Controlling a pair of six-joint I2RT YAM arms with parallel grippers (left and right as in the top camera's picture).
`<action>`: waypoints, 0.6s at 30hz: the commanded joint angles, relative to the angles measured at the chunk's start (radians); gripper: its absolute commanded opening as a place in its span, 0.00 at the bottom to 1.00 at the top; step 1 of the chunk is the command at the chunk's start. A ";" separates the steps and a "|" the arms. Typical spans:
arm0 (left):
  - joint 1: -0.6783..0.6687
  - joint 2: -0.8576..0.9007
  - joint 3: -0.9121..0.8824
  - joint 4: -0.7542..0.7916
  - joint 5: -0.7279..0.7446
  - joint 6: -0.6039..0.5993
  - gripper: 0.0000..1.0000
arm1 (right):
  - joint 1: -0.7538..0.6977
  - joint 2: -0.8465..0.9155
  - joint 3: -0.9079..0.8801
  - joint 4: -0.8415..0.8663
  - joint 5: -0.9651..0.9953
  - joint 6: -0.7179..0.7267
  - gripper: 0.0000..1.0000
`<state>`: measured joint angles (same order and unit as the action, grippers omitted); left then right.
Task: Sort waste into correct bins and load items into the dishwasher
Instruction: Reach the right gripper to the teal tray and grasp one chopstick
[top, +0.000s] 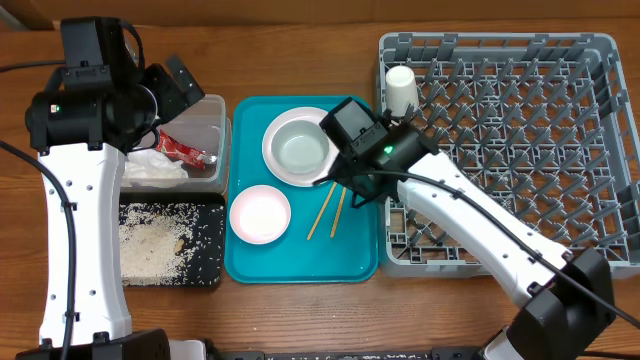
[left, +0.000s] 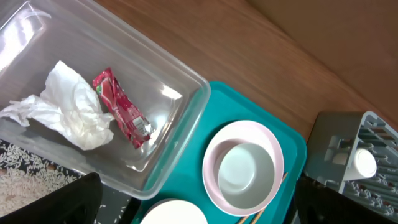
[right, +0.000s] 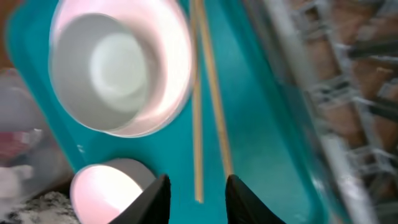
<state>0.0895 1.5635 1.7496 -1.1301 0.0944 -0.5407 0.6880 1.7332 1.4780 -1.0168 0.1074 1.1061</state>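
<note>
The chopsticks (right: 196, 137) are lying side by side on the teal tray (top: 300, 260), flat, between the dishes and the tray edge nearest the rack. My right end effector (right: 197, 199) hangs right over their far ends. The jaws are a modest gap apart, with one stick's tip showing in that gap from the wrist cam, and nothing is gripped.

Just beside the sticks, the grey-green bowl (left: 242, 171) sits inside the round plate (left: 239, 130) on the same tray. The pale pink bowl (top: 260, 213) is next to them, closer to me. The wrist view is pretty blurry, so I can't tell whether the fingers are touching the tray.

The white cup (top: 401, 88) is already in the dish rack (top: 520, 140), in the corner that's top left in the overhead view. I can't tell which way up it is. The rack is parked right against the teal tray.

On the tray's other side, the clear tub (left: 155, 118) holds the red wrapper (left: 121, 109) and the crumpled napkin (left: 68, 109), touching each other. The black tray (top: 215, 240) butts up to it, with the rice (top: 150, 245) spread inside. My left end effector (left: 199, 205) is above the tub, jaws spread wide and carrying nothing. All of it sits on the wooden worktop (top: 280, 50).
</note>
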 joint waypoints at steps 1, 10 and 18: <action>0.002 -0.013 0.019 0.002 0.007 0.013 1.00 | 0.001 -0.020 -0.076 0.082 -0.020 0.021 0.31; 0.002 -0.013 0.019 0.002 0.007 0.013 1.00 | 0.001 0.039 -0.150 0.232 -0.010 0.021 0.22; 0.002 -0.013 0.019 0.002 0.007 0.013 1.00 | 0.001 0.117 -0.150 0.219 -0.061 -0.014 0.26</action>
<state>0.0895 1.5635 1.7496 -1.1301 0.0944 -0.5407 0.6880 1.8336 1.3319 -0.7933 0.0582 1.1076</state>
